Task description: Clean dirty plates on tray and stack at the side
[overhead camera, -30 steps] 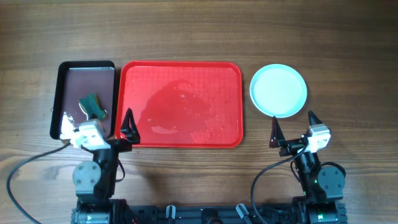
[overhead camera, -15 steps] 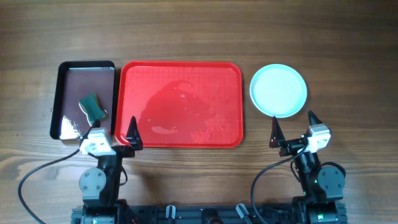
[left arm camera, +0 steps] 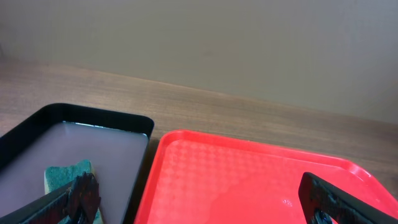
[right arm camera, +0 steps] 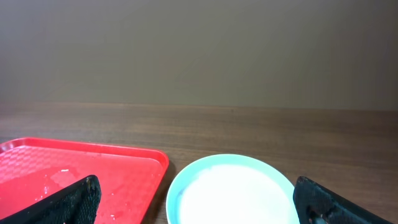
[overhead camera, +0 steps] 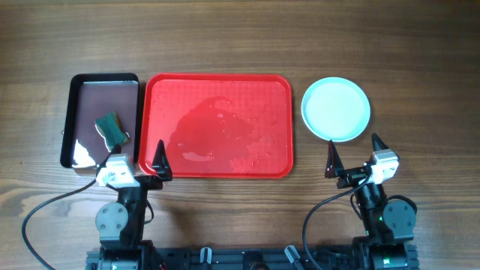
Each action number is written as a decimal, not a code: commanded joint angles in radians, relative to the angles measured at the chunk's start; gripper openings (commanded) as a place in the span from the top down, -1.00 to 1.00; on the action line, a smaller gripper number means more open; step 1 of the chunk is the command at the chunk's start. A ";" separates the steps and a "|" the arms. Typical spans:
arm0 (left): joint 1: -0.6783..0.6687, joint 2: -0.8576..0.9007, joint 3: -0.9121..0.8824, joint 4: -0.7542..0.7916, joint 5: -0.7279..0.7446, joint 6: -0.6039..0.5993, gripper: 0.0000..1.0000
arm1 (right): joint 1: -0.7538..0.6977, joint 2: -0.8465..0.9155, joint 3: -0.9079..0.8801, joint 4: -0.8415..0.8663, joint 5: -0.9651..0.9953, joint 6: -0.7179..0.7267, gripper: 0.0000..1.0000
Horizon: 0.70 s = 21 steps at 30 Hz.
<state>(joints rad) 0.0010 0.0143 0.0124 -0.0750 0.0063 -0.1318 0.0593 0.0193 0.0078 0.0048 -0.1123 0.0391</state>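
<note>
Red tray [overhead camera: 217,97] lay at the middle of the table [overhead camera: 240,37], unmoved since the earlier frames, with no plate on it and a wet film [overhead camera: 225,131] across its floor. Black tray [overhead camera: 69,120] lay just beside its left edge, in the same place as before, holding brownish liquid. The plates [overhead camera: 335,109] sat as one pile on the bare wood to the right of the red tray, near it but apart, position unchanged. The top showed a pale turquoise rim and a whitish centre, and no smear could be made out. How many plates were in the pile could not be told from above.

The left gripper [left arm camera: 196,186] was the only item found changed: a second ago it sat further left and turned, and it had since shifted right and squared up at the red tray's near left corner, fingers spread wide and empty. The right gripper [right arm camera: 196,181] had not moved, fingers wide, empty, just short of the plates. The green sponge [overhead camera: 112,127] remained in the black tray.
</note>
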 commanded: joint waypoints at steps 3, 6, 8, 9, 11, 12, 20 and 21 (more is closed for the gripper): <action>-0.004 -0.011 -0.007 0.000 0.013 0.020 -1.00 | 0.005 -0.008 -0.003 0.004 -0.019 -0.012 -0.99; -0.004 -0.011 -0.007 0.000 0.013 0.020 -1.00 | 0.005 -0.008 -0.003 0.004 -0.019 -0.012 -0.99; -0.004 -0.011 -0.007 0.000 0.013 0.020 -1.00 | 0.005 -0.008 -0.003 0.005 -0.019 -0.013 -0.99; -0.004 -0.011 -0.007 0.000 0.013 0.020 -1.00 | 0.005 -0.008 -0.003 0.004 -0.019 -0.012 -1.00; -0.004 -0.011 -0.007 0.000 0.013 0.020 -1.00 | 0.005 -0.008 -0.003 0.005 -0.019 -0.013 -1.00; -0.004 -0.011 -0.007 0.000 0.013 0.020 -1.00 | 0.005 -0.008 -0.003 0.005 -0.019 -0.013 -0.99; -0.004 -0.011 -0.007 0.000 0.013 0.020 -1.00 | 0.005 -0.008 -0.003 0.005 -0.019 -0.013 -0.99; -0.004 -0.011 -0.007 0.000 0.013 0.020 -1.00 | 0.005 -0.008 -0.003 0.004 -0.019 -0.013 -1.00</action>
<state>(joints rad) 0.0010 0.0143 0.0124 -0.0750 0.0063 -0.1318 0.0593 0.0193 0.0078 0.0048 -0.1123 0.0391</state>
